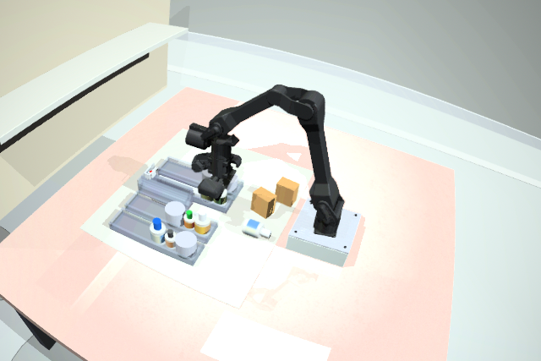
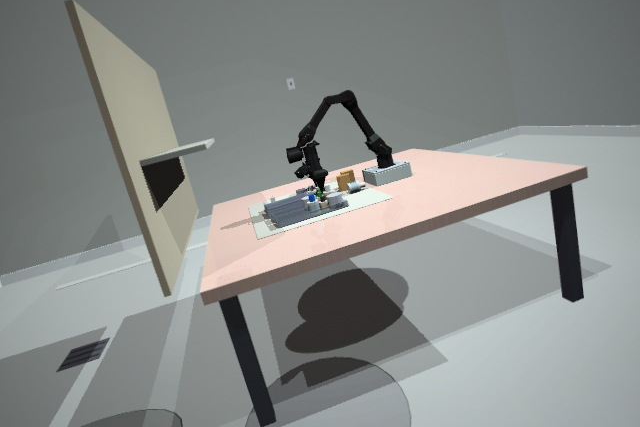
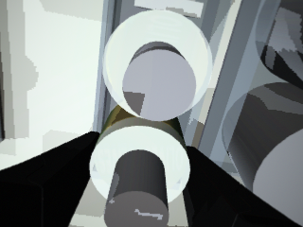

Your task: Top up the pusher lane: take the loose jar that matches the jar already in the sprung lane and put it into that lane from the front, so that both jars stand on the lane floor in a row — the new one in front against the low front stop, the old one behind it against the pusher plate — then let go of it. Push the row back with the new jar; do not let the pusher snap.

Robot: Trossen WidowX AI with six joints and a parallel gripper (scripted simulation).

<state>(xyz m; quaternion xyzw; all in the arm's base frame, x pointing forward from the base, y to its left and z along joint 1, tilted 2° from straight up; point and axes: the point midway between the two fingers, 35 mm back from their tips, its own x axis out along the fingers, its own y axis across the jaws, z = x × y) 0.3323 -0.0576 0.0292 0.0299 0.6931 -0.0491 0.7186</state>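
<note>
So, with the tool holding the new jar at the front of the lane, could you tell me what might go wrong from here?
1. The held jar already sits against the jar in the lane; letting go before it is behind the front stop could let the sprung row shove it back out.
2. The tool grips the jar from above, so an off-centre push may tip it.
3. The neighbouring lane's white jar stands close; the tool could clip it when it withdraws.
</note>
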